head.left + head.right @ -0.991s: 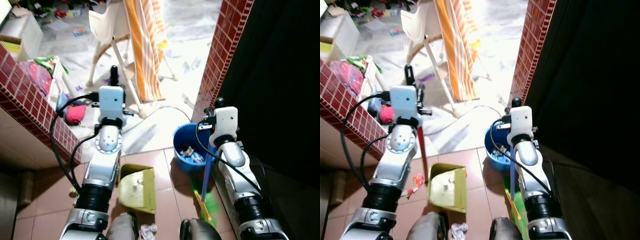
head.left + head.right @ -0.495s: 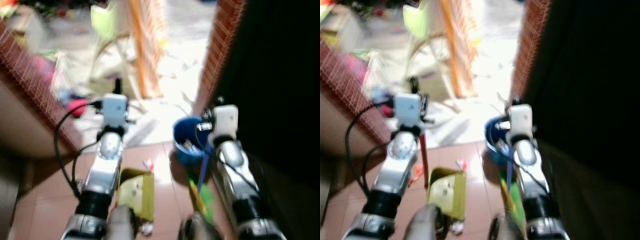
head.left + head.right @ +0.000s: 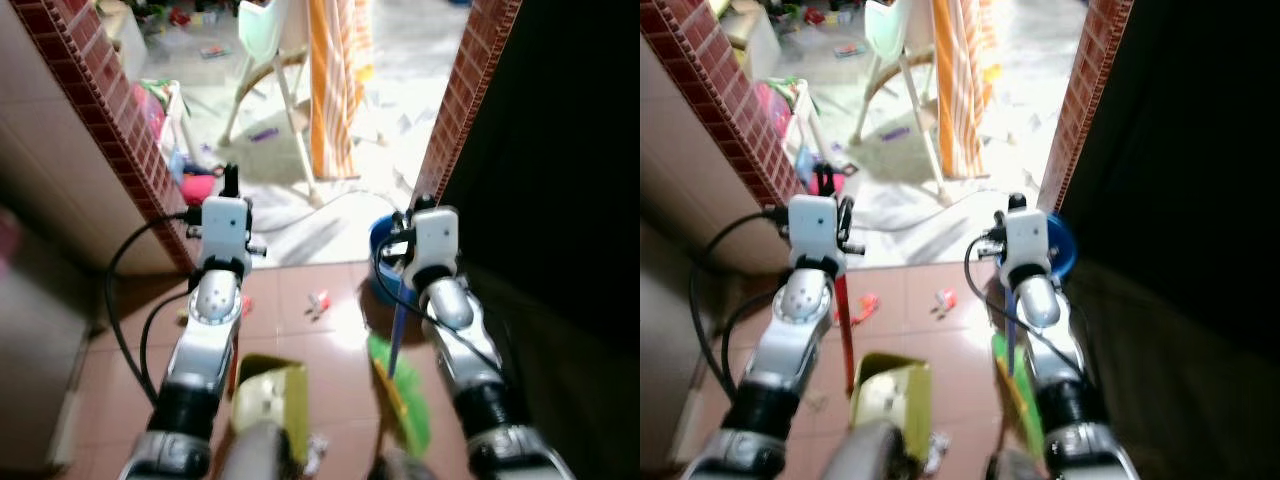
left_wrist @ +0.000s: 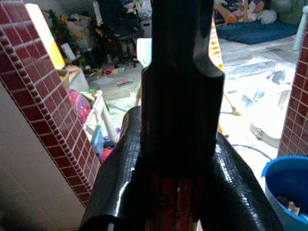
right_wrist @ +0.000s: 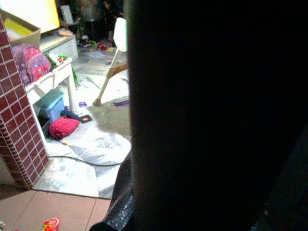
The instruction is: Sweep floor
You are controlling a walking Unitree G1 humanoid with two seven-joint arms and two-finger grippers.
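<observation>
My left gripper (image 3: 230, 182) is shut on the red handle (image 3: 847, 330) of a yellow-green dustpan (image 3: 268, 395), which rests on the brown tiles close to my feet. My right gripper (image 3: 1012, 205) is shut on the blue handle (image 3: 396, 330) of a broom with green bristles (image 3: 402, 405) low on the tiles. A small red-and-white scrap (image 3: 318, 300) lies on the tiles between the arms, and another red scrap (image 3: 867, 303) lies beside the left arm. A blue bucket (image 3: 1061, 245) holding bits of litter stands just behind the right gripper.
Red-brick pillars stand on the left (image 3: 110, 110) and on the right (image 3: 465, 90), framing a doorway. Beyond it are a white high chair (image 3: 275, 40), an orange striped cloth (image 3: 335, 80), a dark cable (image 3: 330, 205) and scattered toys. Right of the bucket all is dark.
The whole view has shifted, so the camera has moved; the bucket now sits higher, by the right gripper, and red scraps show on the tiles. Both grippers keep their holds.
</observation>
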